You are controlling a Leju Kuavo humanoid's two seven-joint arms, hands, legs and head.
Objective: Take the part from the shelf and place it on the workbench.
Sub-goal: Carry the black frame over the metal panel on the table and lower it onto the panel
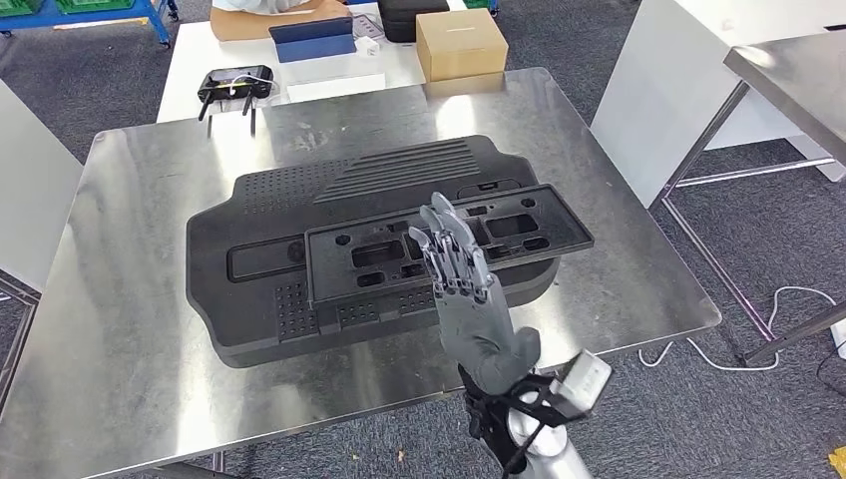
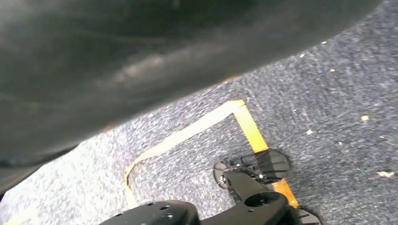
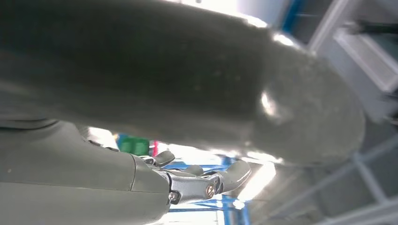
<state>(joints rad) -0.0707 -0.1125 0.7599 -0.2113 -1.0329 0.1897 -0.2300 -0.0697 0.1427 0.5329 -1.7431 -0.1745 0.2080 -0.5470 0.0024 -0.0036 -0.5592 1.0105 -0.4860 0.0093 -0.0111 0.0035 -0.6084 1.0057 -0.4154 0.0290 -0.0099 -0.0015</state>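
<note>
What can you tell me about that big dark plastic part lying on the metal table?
The big dark grey plastic part lies flat on the shiny steel workbench, near its middle. It looks moulded, with ribbed slats, perforated patches and rectangular cut-outs. A flatter dark frame panel rests on top, slightly askew. The robot's right hand, fingers apart, shows above it; contact cannot be told.

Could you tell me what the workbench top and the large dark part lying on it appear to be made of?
The workbench top looks like brushed stainless steel: silvery, with soft smeared reflections. The large dark part seems to be moulded matte black plastic, judging by its ribs, perforated grids and dull, glare-free surface.
</note>
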